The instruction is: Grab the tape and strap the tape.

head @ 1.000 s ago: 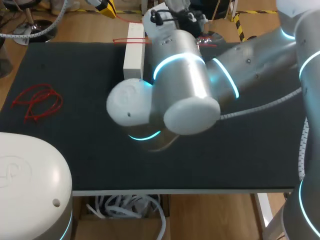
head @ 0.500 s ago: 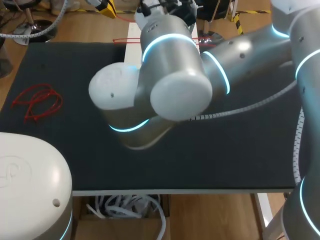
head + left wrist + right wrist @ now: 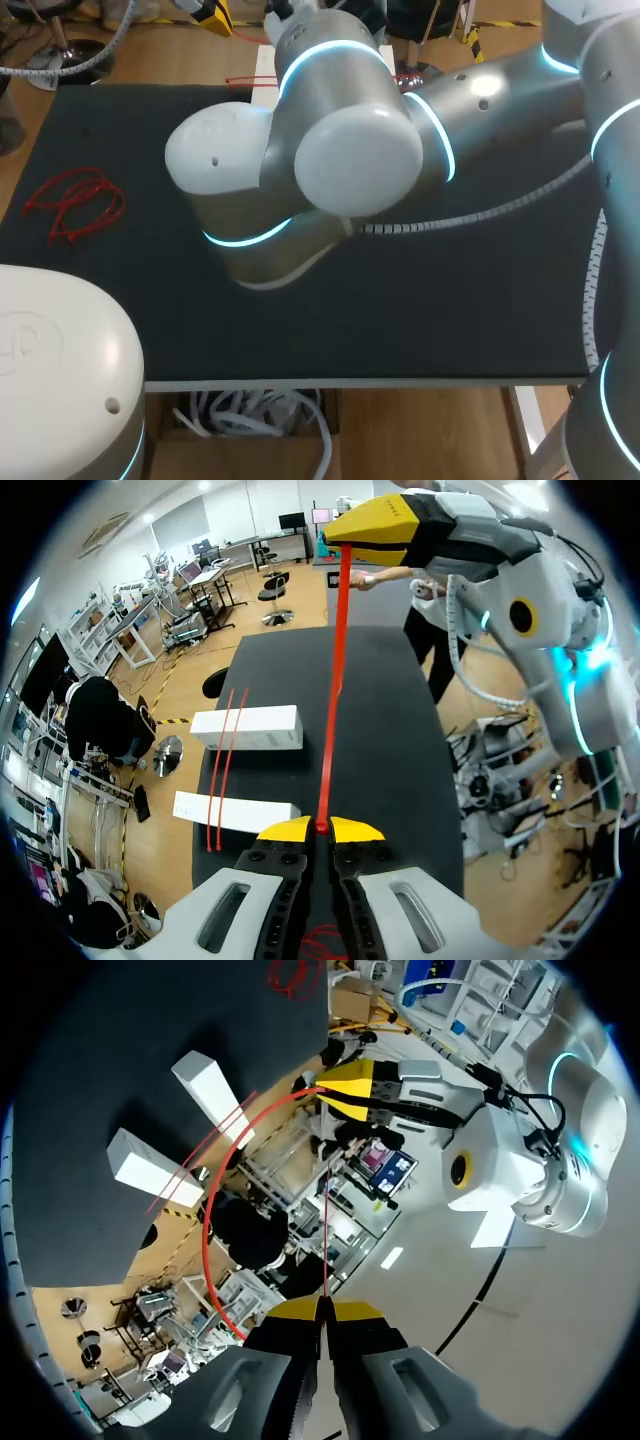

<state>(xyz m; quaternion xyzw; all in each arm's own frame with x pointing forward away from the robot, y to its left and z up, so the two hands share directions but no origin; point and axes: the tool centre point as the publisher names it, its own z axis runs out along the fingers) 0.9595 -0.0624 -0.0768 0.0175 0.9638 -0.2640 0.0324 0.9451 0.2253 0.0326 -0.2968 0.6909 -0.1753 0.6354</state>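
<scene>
The tape is a thin red strap [image 3: 335, 680] stretched above the black table. My left gripper [image 3: 320, 830] is shut on one end of it. The strap runs straight ahead to my right gripper [image 3: 342, 542], which pinches the other end. In the right wrist view my right gripper [image 3: 322, 1310] is shut on the strap [image 3: 208, 1230], which bows round in a loop to my left gripper [image 3: 322, 1088]. Below lie two white boxes [image 3: 247, 727] [image 3: 235, 812], with two red straps [image 3: 222, 770] across both. In the head view my right arm [image 3: 340, 150] hides my right gripper.
A loose bundle of red straps [image 3: 75, 205] lies on the black mat [image 3: 450, 300] at the left. One white box [image 3: 264, 62] peeks out at the far edge behind my right arm. My left arm's base [image 3: 60, 380] fills the near left corner.
In the head view my right arm has swung left and closer to the camera, now covering most of the white box. Both grippers stay shut.
</scene>
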